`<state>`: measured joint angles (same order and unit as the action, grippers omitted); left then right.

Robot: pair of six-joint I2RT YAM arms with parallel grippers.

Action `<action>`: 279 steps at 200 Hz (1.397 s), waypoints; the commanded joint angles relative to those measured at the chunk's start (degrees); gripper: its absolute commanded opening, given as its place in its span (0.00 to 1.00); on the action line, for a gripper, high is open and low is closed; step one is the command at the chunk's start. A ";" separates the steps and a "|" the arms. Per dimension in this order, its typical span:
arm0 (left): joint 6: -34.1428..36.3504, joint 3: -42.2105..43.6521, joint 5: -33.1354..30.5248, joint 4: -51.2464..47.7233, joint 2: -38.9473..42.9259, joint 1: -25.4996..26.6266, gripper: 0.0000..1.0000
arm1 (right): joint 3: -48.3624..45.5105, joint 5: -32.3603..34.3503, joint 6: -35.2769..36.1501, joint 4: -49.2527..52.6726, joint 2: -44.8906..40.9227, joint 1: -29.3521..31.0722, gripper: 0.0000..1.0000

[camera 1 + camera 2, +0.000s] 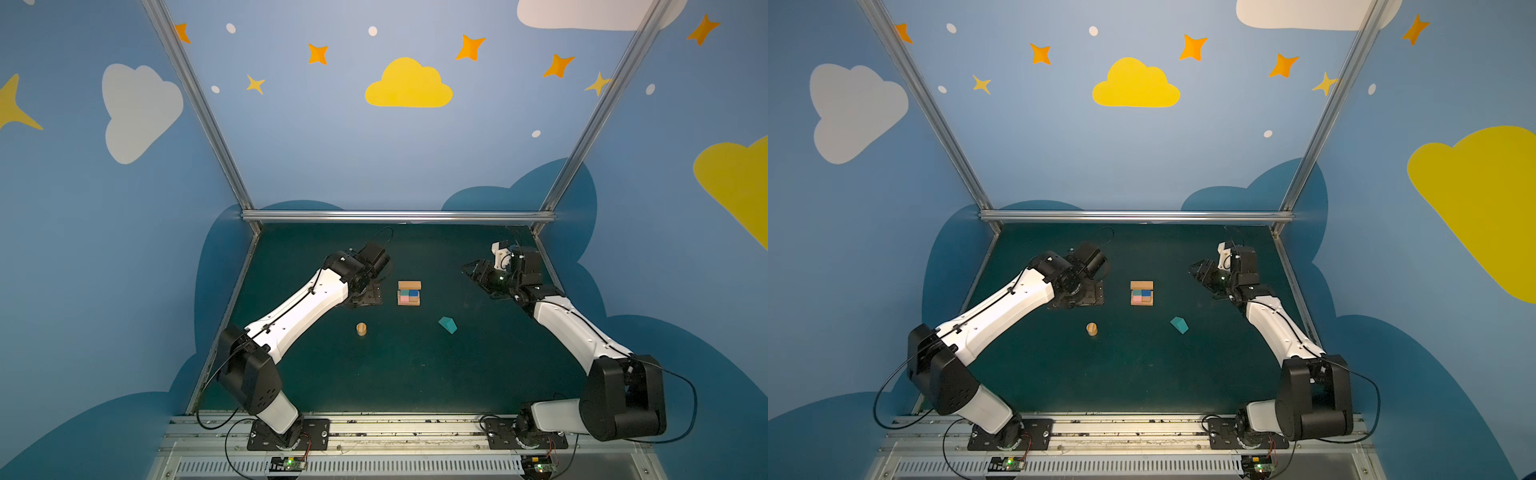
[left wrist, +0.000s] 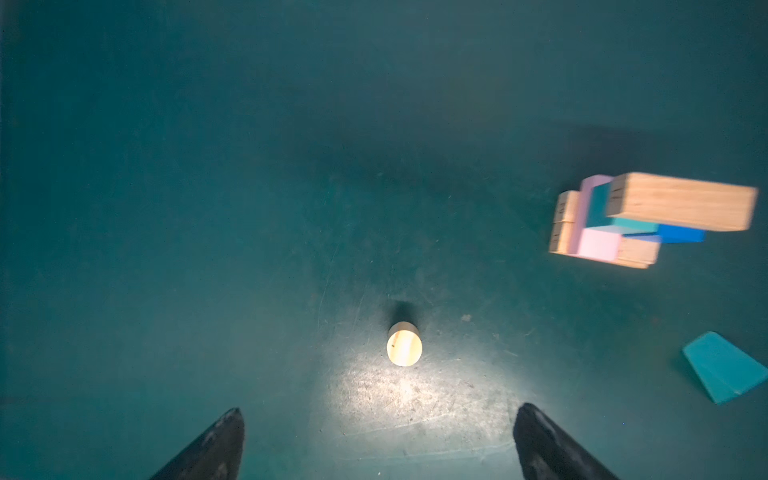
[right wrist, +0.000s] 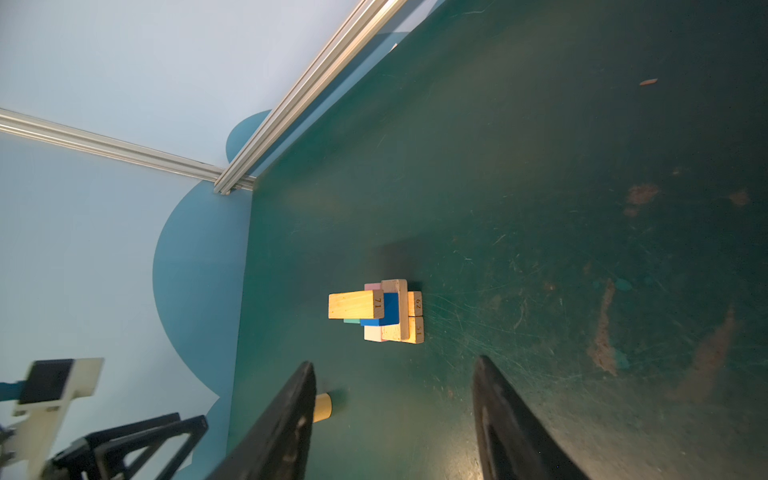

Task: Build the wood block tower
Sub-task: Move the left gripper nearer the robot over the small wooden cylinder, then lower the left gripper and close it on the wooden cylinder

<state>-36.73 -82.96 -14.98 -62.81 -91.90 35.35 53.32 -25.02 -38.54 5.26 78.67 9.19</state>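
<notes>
Twin arms at the bench: the left arm and right arm wear smooth white shells between bulky black joint housings. Thin black cables loop out from the shoulders and run clipped along the white links. Each arm is mounted on a black base plate fixed with silver screws, beside a small board showing a green light. A white bracket caps the right wrist. The left gripper and right gripper end in black, tapering fingers.

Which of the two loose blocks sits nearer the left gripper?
The tan wooden cylinder, upright just ahead of the open left gripper; the teal house-shaped piece lies farther away.
</notes>
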 commanded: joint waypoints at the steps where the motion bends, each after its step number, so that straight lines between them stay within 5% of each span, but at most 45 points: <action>1: -3.10 4.52 2.93 2.46 1.45 -0.49 0.99 | -0.59 1.35 0.89 1.44 -1.77 -0.14 0.58; 36: -5.40 12.73 8.56 10.11 2.75 -0.59 0.99 | -0.89 1.87 0.92 1.68 -1.77 -0.17 0.58; 152: -11.92 22.01 12.11 19.47 1.59 -1.67 0.95 | -0.76 2.34 0.84 1.51 -0.79 -0.14 0.58; 279: -10.87 19.10 14.85 20.06 -5.67 -4.20 0.68 | -0.72 2.43 1.08 1.60 -0.72 -0.20 0.58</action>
<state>-48.62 -61.67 -0.36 -40.97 -95.85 31.55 53.06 -23.11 -38.52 6.35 78.17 9.19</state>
